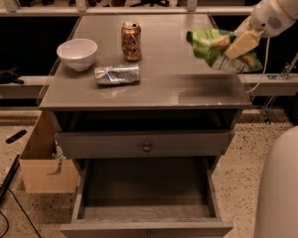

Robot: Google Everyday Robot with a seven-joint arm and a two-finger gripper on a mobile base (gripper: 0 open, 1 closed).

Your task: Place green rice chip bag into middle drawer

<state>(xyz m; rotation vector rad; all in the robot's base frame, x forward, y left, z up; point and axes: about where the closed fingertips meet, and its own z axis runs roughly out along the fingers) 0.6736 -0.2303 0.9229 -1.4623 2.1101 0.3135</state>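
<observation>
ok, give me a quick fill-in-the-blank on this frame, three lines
The tool holds the ___ rice chip bag in the air over the right edge of the tabletop.
The white bowl sits to the ___ of the soda can.
The middle drawer is pulled ___, and the bag is not in it.
Missing: green; left; out.

The gripper (240, 43) is at the upper right, its pale fingers clamped on the green rice chip bag (207, 42), which hangs tilted over the right edge of the grey cabinet top (159, 90). On that top stand a white bowl (77, 53) and a soda can (131, 41), with a silver-blue can lying on its side near both. Below a closed drawer front with a round knob (147, 147), the middle drawer (144, 190) is pulled open. A cardboard box (42, 165) sits left of the cabinet.
</observation>
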